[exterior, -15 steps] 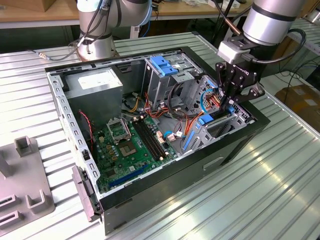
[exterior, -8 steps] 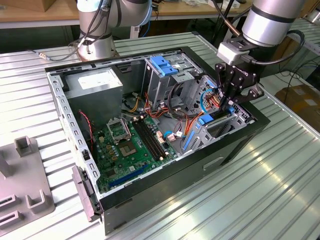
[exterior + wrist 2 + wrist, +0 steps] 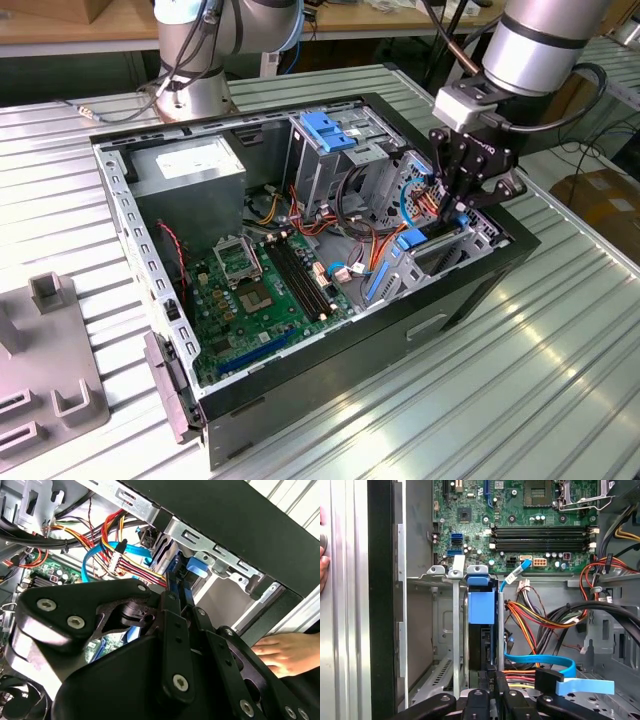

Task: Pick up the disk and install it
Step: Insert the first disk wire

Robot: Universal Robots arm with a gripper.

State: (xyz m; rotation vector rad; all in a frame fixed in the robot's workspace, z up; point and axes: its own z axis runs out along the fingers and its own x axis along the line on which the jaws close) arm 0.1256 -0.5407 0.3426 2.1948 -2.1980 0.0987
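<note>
1. We are looking at an open computer case (image 3: 470, 290) lying on its side on a ribbed metal bench (image 3: 560, 390), with the green motherboard (image 3: 255, 300) facing up inside it.
2. We are seeing the gripper (image 3: 462, 205) reaching down into the case at the exterior view's right, over the metal drive bay (image 3: 440, 255) beside the case's front wall.
3. We are finding the disk (image 3: 481, 630) standing on edge in a slot of that bay in the first wrist view, its blue carrier end facing the motherboard and its dark body running back toward the gripper (image 3: 492, 692).
4. We are seeing the gripper's black fingers (image 3: 492, 680) pressed close together on the near edge of the disk, pinching it from both sides.
5. We are noticing, in the second wrist view, the gripper (image 3: 180, 592) with its narrow fingers drawn in around a blue rail of the disk (image 3: 197, 565), just under the bay's metal tabs.
6. We are seeing a bundle of red, yellow and orange wires (image 3: 535, 625) and a flat blue data cable (image 3: 555, 667) lying just beside the disk's slot.
7. We are seeing a person's hand (image 3: 287, 652) out beyond the case, apart from it, in the second wrist view.
8. We are spotting a blue handle block (image 3: 328, 132) atop the grey cage farther back, well apart from the gripper.
</note>
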